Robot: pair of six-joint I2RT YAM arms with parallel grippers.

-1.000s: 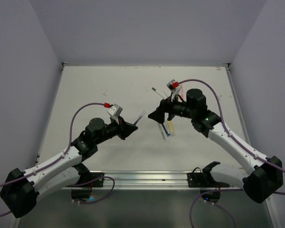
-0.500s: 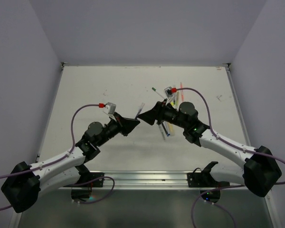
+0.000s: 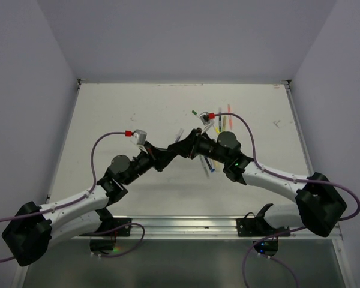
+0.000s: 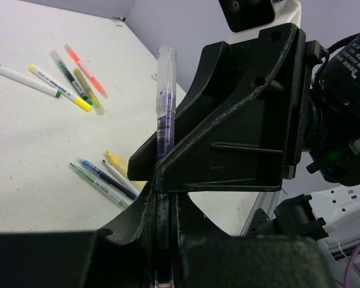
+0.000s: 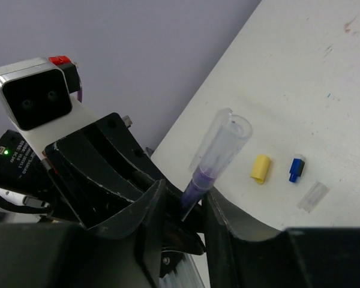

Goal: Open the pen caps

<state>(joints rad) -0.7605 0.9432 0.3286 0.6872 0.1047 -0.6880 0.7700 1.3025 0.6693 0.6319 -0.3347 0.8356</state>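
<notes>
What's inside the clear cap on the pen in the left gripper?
Through the clear cap the pen shows a purple tip section, empty above. Its point is too small to tell. The left gripper covers the lower barrel.

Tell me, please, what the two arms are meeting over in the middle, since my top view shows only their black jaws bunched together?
Observer: The left jaws are shut on a clear-capped pen, with its cap end sticking out of them.
Operator: Thank you. Could you say where the right jaws sit on it?
Observer: The right jaws straddle that pen near the base of its cap. I cannot tell whether they press on it.
</notes>
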